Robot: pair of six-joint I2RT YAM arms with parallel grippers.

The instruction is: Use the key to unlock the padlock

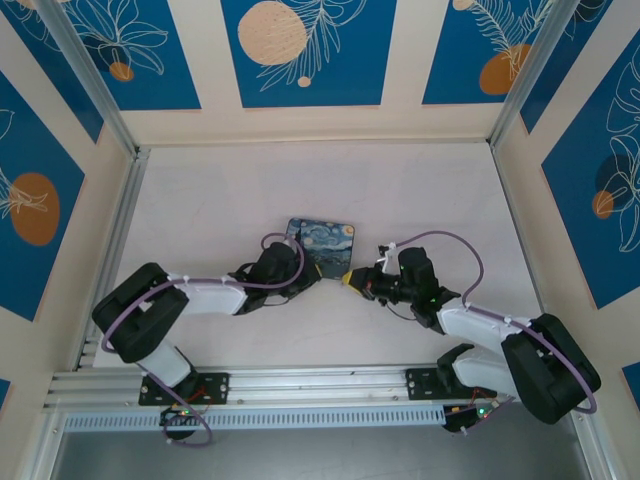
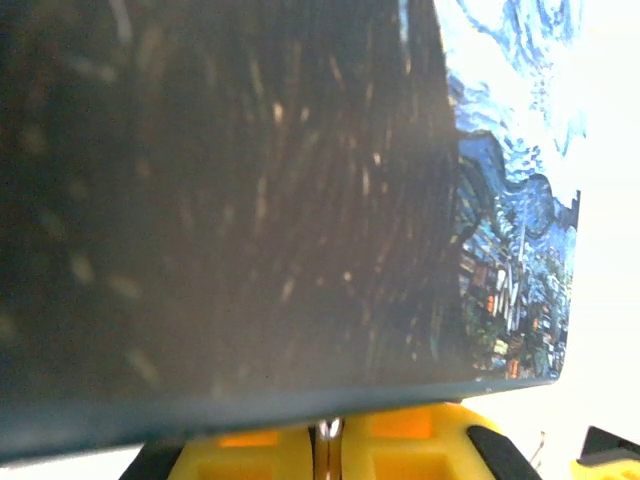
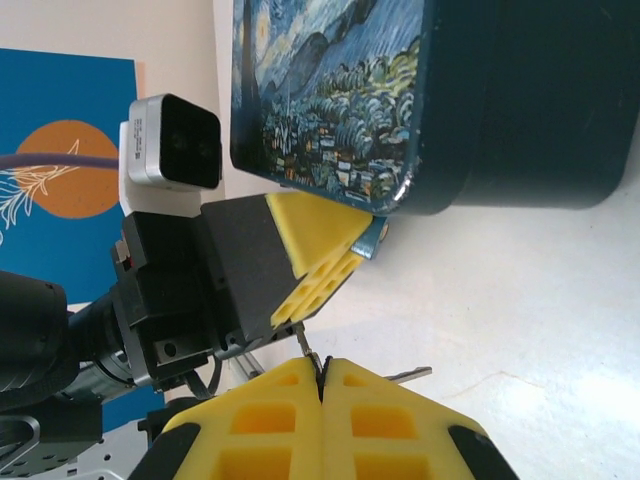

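left pincer (image 3: 350, 245) is clamping the tiny teal metal padlock (image 3: 377, 236) | right pincer (image 3: 320, 372) is pinching the thin silvery metal key (image 3: 303, 343) | likely needing: squaring key tip to padlock, feeding gently

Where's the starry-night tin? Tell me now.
Top view: the tin sits mid-table, just beyond both grippers; the left gripper is at its near edge, the right gripper just to that one's right.

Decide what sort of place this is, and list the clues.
Probably a robot test cell: aluminium frame posts, blue printed wall panels, and two arms bolted to a rail at a white table.
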